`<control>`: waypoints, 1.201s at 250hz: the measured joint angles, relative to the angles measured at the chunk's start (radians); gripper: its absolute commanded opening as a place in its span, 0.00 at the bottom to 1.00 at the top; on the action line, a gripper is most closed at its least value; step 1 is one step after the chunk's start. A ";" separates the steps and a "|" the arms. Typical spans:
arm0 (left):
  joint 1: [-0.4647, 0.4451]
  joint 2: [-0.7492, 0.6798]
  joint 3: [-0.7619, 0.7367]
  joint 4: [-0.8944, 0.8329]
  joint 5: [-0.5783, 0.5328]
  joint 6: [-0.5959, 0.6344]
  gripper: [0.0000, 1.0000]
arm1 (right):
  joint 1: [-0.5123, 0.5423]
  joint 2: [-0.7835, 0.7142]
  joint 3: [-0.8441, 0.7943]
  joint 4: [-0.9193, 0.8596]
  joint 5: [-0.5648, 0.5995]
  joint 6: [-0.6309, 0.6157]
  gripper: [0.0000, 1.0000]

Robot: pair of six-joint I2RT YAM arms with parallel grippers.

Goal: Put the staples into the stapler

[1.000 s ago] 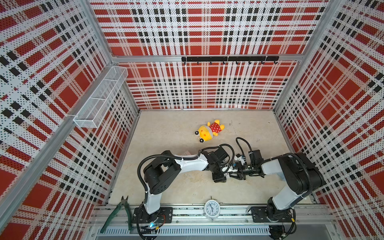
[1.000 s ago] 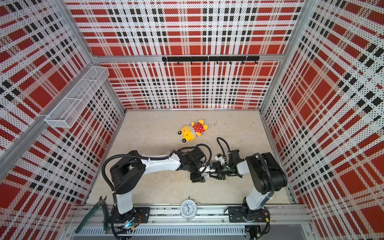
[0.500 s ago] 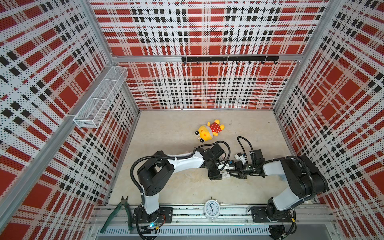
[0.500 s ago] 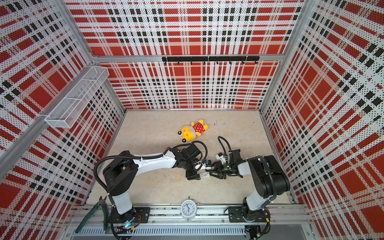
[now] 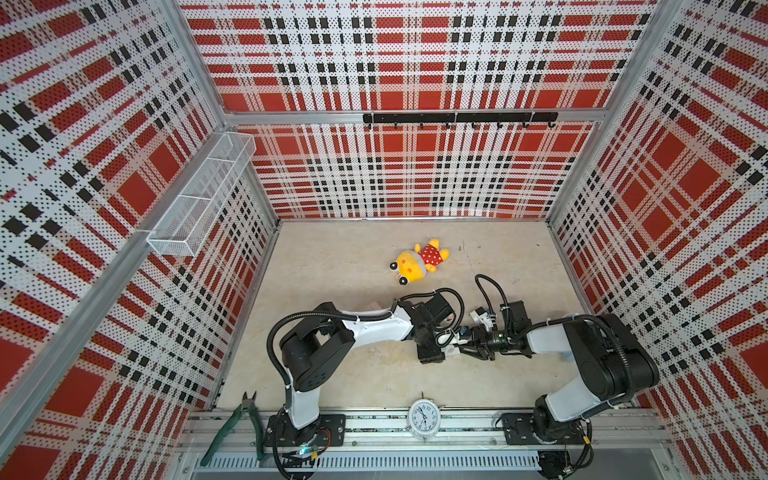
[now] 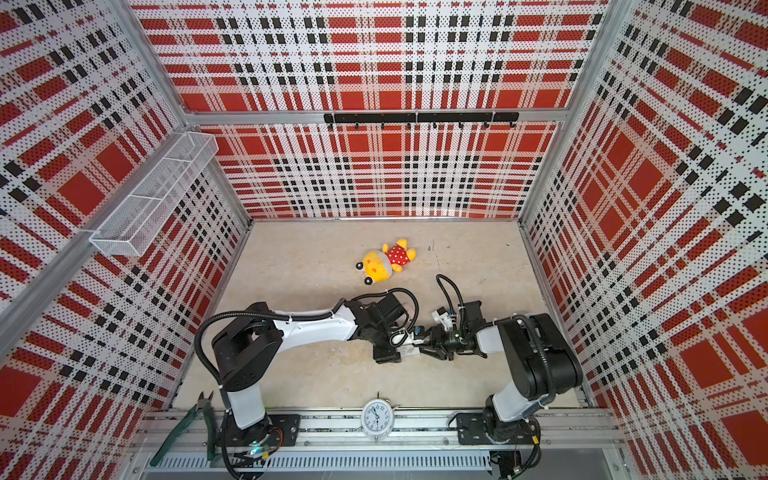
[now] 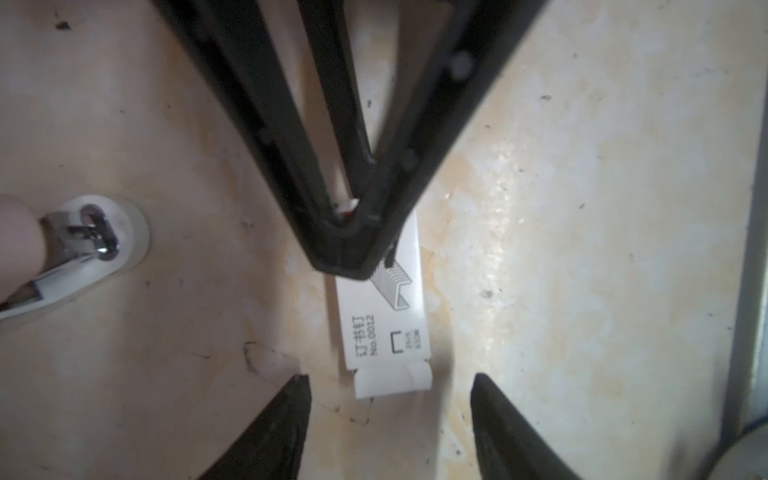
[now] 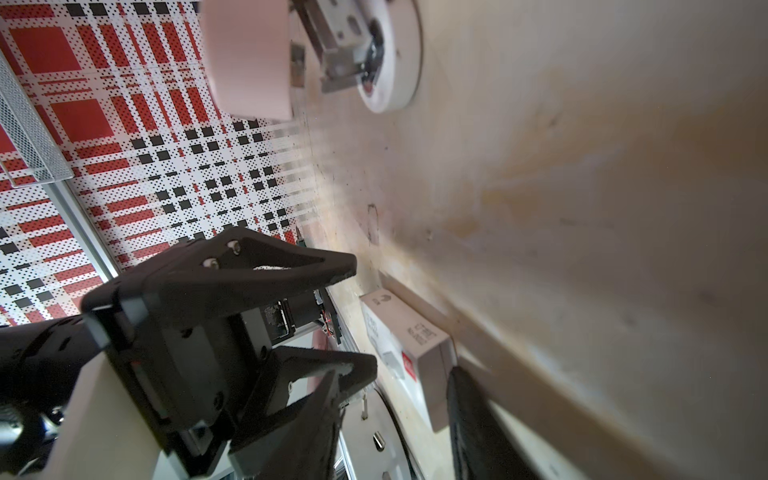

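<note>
- Stapler point(image 7: 95, 237), pink and white with bare metal showing, lies on the beige table point(image 7: 582, 208) near the white staple box point(image 7: 382, 324), apart from it.
- The box lies flat, lower centre in a top view point(image 6: 409, 351), where both arms meet.
- Left gripper point(image 7: 390, 376): fingers spread wide, straddling the box's flap end, not touching.
- Right gripper point(image 8: 392, 370): box between its fingers; clamped or not, I cannot tell.

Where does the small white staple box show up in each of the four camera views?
In a top view: staple box just below centre, beside the right gripper.
In a top view: the box just below centre.
Left wrist: box mid-frame, printed face up, ahead of the left gripper's open fingers.
Right wrist: box flat on the table, seen obliquely.
Shared landmark: right gripper, at the box's end.
</note>
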State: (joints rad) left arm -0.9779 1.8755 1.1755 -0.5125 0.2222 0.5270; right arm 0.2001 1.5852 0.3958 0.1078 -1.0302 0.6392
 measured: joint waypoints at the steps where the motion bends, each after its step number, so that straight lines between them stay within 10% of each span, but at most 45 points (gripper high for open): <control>1: 0.000 0.000 0.000 0.000 0.000 -0.001 0.63 | 0.000 0.000 0.000 0.000 0.000 0.000 0.42; 300: -0.010 0.021 -0.010 0.034 -0.027 -0.017 0.35 | -0.005 -0.028 -0.005 -0.092 0.068 -0.072 0.15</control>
State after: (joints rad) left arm -0.9878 1.8965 1.1656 -0.4789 0.1955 0.5098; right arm 0.1955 1.5570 0.3904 0.0162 -0.9623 0.5667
